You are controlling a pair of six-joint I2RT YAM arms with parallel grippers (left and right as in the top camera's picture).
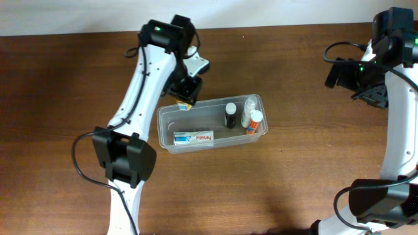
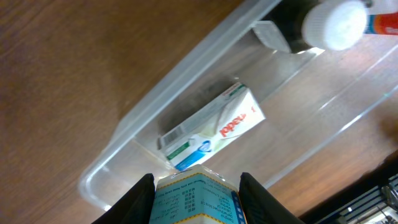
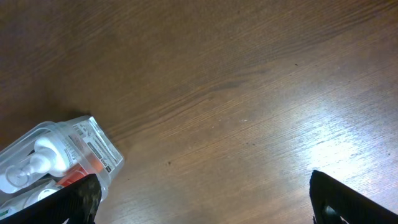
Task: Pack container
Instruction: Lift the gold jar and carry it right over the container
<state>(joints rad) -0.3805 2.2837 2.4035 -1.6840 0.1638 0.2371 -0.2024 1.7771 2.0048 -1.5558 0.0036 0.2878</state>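
The clear plastic container (image 1: pixel 167 115) sits mid-table and holds a white and blue box (image 1: pixel 193 138), a black bottle (image 1: pixel 230 115), a white bottle (image 1: pixel 249 108) and a white-capped orange tube (image 1: pixel 254 122). My left gripper (image 1: pixel 187 93) is shut on a light blue and yellow carton (image 2: pixel 194 198) and holds it above the container's far left corner (image 2: pixel 118 163). In the left wrist view the white and blue box (image 2: pixel 214 126) lies just below. My right gripper (image 1: pixel 372 88) is open and empty at the far right; its wrist view shows the container's end (image 3: pixel 93 149).
The brown wooden table (image 1: pixel 294 176) extends around the container. A pale wall edge (image 1: pixel 261 13) runs along the back. The left arm's base (image 1: pixel 124 163) stands at the front left and the right arm's base (image 1: pixel 379 202) at the front right.
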